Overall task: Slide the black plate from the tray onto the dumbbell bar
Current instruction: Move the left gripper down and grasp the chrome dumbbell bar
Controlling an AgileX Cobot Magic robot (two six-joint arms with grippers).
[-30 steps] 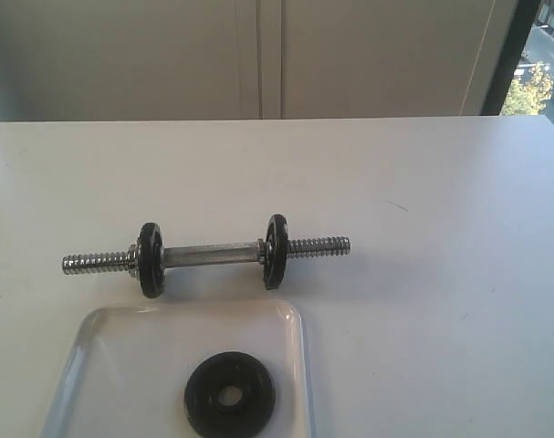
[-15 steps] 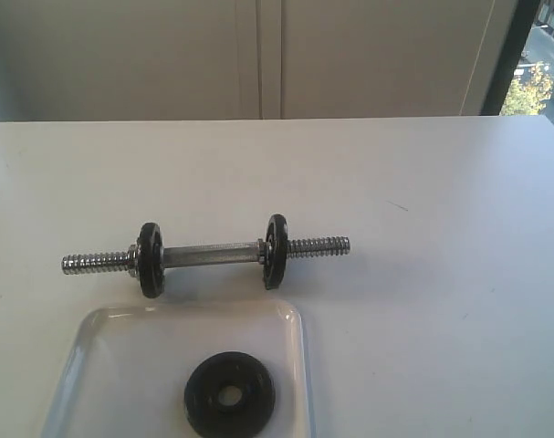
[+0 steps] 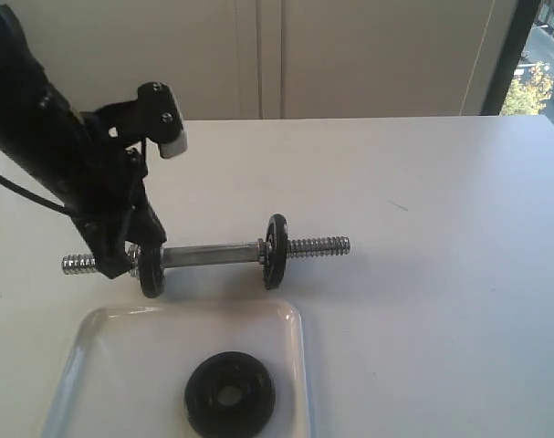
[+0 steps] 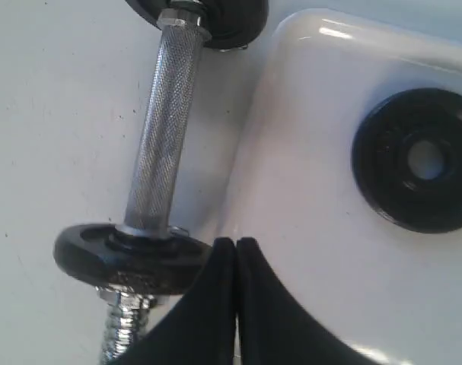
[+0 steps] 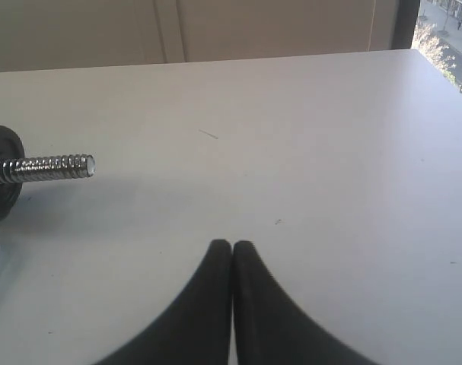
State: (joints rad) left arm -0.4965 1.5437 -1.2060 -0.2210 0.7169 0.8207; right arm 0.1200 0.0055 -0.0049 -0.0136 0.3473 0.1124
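left jaws and right jaws are sitting together, empty; open the left before lowering onto the plate [image 3: 206,398] rim.

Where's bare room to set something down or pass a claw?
Free: table right of the dumbbell bar and tray, out to the edge; table behind the bar; tray floor left of the black plate. Crowded: the bar's left end by the left claw, and the thin strip between bar and tray.
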